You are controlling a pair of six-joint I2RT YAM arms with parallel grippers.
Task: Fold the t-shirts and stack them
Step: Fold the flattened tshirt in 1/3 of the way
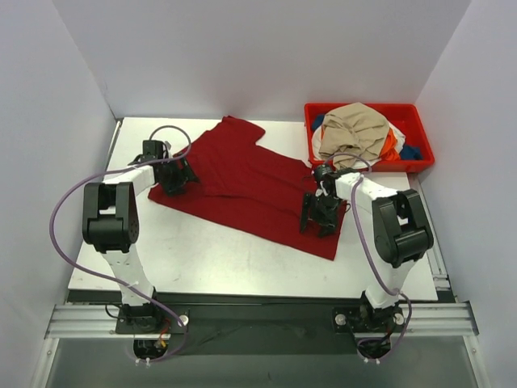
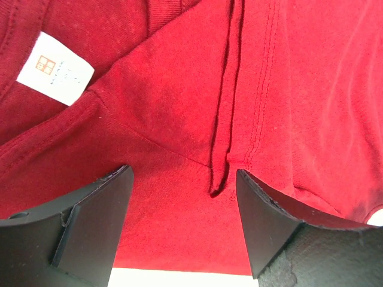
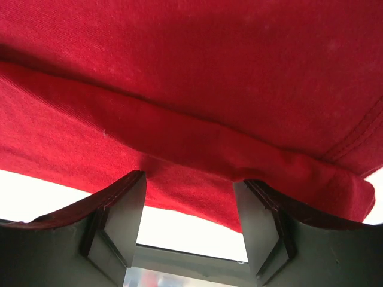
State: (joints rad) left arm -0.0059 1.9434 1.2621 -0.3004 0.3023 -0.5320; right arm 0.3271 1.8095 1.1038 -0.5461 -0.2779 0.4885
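A dark red t-shirt (image 1: 246, 186) lies spread slantwise across the white table (image 1: 202, 259). In the left wrist view its cloth (image 2: 179, 107) fills the frame, with a white neck label (image 2: 55, 67) at the upper left. My left gripper (image 1: 178, 179) is at the shirt's left edge, open, its jaws (image 2: 184, 174) astride a seam and empty. My right gripper (image 1: 320, 217) is over the shirt's right part. It is open too (image 3: 188, 182), its tips against a raised fold of red cloth (image 3: 197, 143), with bare table showing between the fingers.
A red plastic bin (image 1: 420, 129) stands at the back right, holding a heap of tan (image 1: 352, 129), orange, white and blue shirts. White walls close in the table on three sides. The arm bases and a metal rail (image 1: 258, 319) run along the near edge.
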